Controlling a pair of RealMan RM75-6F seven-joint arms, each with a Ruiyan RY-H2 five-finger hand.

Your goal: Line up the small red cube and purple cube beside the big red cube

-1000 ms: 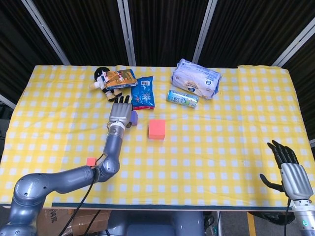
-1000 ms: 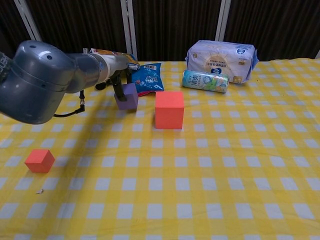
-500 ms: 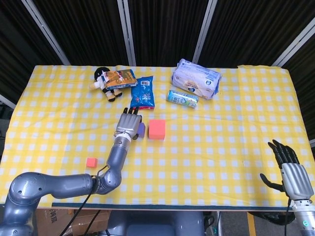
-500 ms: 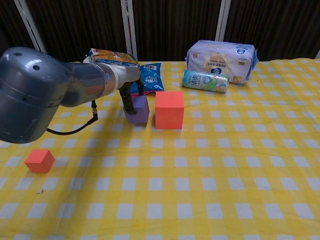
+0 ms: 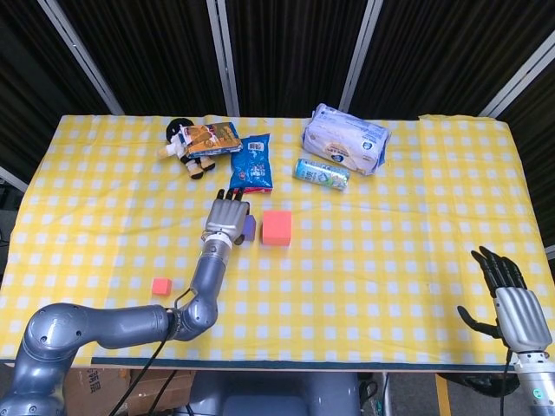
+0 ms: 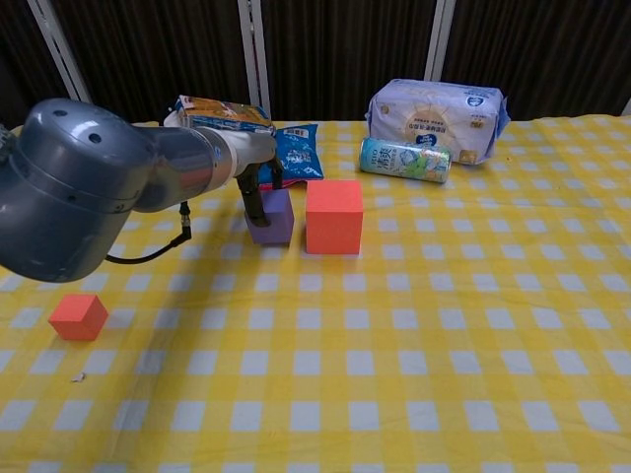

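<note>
Since half a second ago, left hand barely shifted, still clamped on one purple cube, just left of one big red cube. One small red cube sits lower left amid open worktop; right hand, fingers apart, hangs over the lower-right corner.

Yellow-and-white checked tablecloth; purple cube; red cubes.

Bright even overhead light, soft shadows, sharp pics, dark bkgd.

A robot test lab: a table under yellow checked cloth stands before black curtains hung on metal poles.
</note>
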